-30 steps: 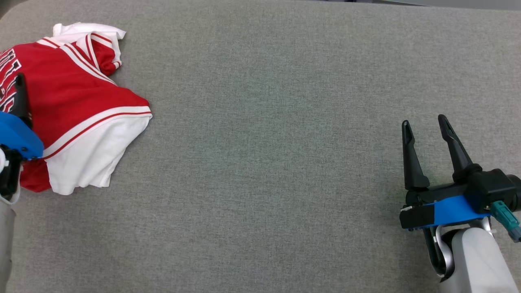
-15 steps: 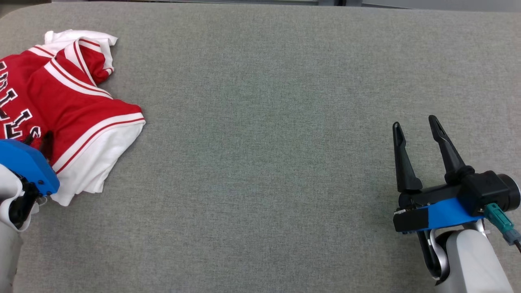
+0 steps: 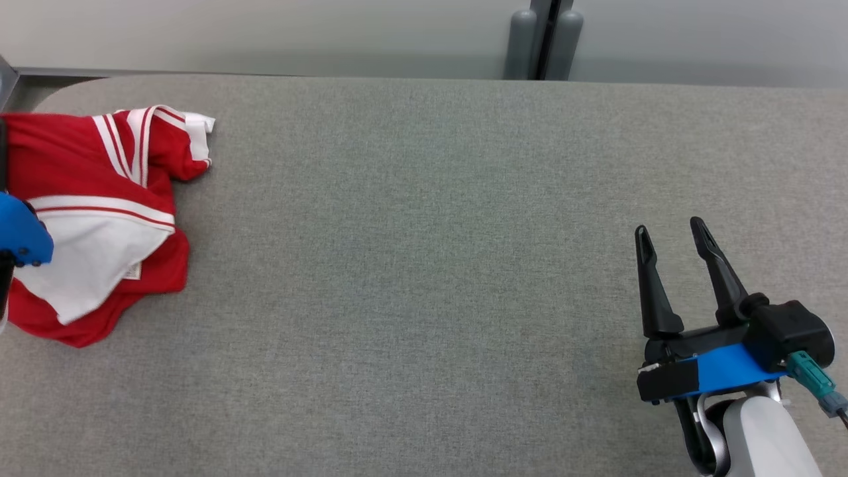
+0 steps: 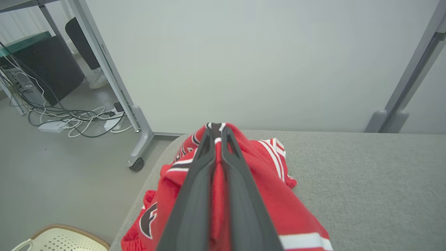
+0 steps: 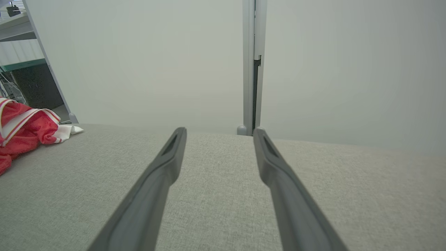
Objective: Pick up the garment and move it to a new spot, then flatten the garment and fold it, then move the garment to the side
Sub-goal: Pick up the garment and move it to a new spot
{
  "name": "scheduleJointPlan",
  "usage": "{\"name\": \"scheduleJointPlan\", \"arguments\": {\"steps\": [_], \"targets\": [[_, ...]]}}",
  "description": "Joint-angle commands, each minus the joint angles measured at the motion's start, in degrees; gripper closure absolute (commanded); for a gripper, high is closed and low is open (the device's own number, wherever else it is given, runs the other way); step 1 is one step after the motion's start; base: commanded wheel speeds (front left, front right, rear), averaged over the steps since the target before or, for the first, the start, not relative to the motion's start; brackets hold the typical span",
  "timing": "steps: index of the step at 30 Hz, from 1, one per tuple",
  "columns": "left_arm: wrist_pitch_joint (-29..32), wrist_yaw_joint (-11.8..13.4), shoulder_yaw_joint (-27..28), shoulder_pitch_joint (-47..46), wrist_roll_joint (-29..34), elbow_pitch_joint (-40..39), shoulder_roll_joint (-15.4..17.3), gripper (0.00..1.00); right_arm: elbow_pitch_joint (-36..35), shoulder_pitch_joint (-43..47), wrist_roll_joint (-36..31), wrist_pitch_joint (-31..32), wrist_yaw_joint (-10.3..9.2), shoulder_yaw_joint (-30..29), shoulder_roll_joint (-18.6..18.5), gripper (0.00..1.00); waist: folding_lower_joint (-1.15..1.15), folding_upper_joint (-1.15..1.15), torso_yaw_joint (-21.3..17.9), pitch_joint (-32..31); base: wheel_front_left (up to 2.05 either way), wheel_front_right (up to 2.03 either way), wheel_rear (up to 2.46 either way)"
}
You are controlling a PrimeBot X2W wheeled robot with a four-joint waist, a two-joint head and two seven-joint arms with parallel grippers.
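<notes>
Here the red and white garment lies bunched at the far left end of the grey desk, near its rounded corner. The left jaws are pressed together on a fold of the red cloth, and in the left wrist view the cloth sits between the 2 dark fingers. The right jaws stand wide open and hold nothing, over the desk's right side, well apart from the garment.

Soft red-and-white cloth garment, matt grey woven table cover, matt dark plastic right hand
</notes>
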Motion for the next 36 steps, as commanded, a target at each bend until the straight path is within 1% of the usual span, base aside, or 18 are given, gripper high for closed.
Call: {"name": "scheduleJointPlan", "arguments": {"steps": [1, 5, 8, 9, 11, 15, 19, 24, 30, 36], "targets": [[-1.7, 0.1, -0.5, -2.1, 1.0, -1.2, 0.2, 1.0, 0.2, 1.0, 0.6, -0.2, 0.01, 0.2, -0.3, 0.0, 0.01, 0.0, -1.0, -1.7, 0.0, 0.0, 0.0], [-4.1, 0.7, -1.2, -5.0, 3.4, -5.0, 0.5, 1.0, 0.4, 1.9, 1.9, -0.2, 0.01, 0.3, -0.3, 0.0, 0.01, 0.0, -1.9, -3.8, 0.0, 0.0, 0.0], [-4.9, 1.3, -1.5, -6.8, 4.7, -9.4, 0.5, 1.0, 1.6, 1.3, 3.0, -0.2, 0.01, 0.0, -0.3, 0.0, 0.01, 0.0, -3.0, -4.8, 0.0, 0.0, 0.0], [-4.9, 1.3, -1.5, -6.8, 4.7, -9.4, 0.5, 1.0, 1.6, 1.3, 3.0, -0.2, 0.01, 0.0, -0.3, 0.0, 0.01, 0.0, -3.0, -4.8, 0.0, 0.0, 0.0], [-5.1, 1.7, -1.8, -7.9, 5.6, -12.8, 0.6, 1.0, 2.1, 0.9, 3.4, -0.2, 0.01, -0.1, -0.3, 0.0, 0.01, 0.0, -4.0, -5.2, 0.0, 0.0, 0.0], [-4.3, 3.0, -2.1, -9.7, 6.4, -20.1, 0.8, 1.0, 2.8, 0.1, 4.4, -0.2, 0.01, 0.4, -0.3, 0.0, 0.01, 0.0, -7.0, -5.5, 0.0, 0.0, 0.0], [-2.3, 4.3, -2.4, -10.8, 6.7, -27.4, 0.7, 1.0, 3.0, -0.1, 5.6, -0.2, 0.01, 1.1, -0.3, 0.0, 0.01, 0.0, -10.9, -5.3, 0.0, 0.0, 0.0], [0.0, 5.6, -2.6, -12.2, 6.3, -34.0, -0.4, 1.0, 2.7, -0.3, 6.9, -0.2, 0.01, 2.1, -0.3, 0.0, 0.01, 0.0, -15.7, -4.5, 0.0, 0.0, 0.0], [1.2, 6.3, -4.1, -11.2, 5.5, -36.9, -2.9, 1.0, 2.3, -0.7, 8.1, -0.2, 0.01, 3.1, -0.2, 0.0, 0.01, 0.0, -19.5, -3.2, 0.0, 0.0, 0.0], [0.0, 6.1, -7.0, -6.1, 4.6, -35.0, -6.2, 1.0, 1.9, -0.6, 8.2, -0.2, 0.01, 2.7, -0.3, 0.0, 0.01, 0.0, -19.7, -2.6, 0.0, 0.0, 0.0]]}}
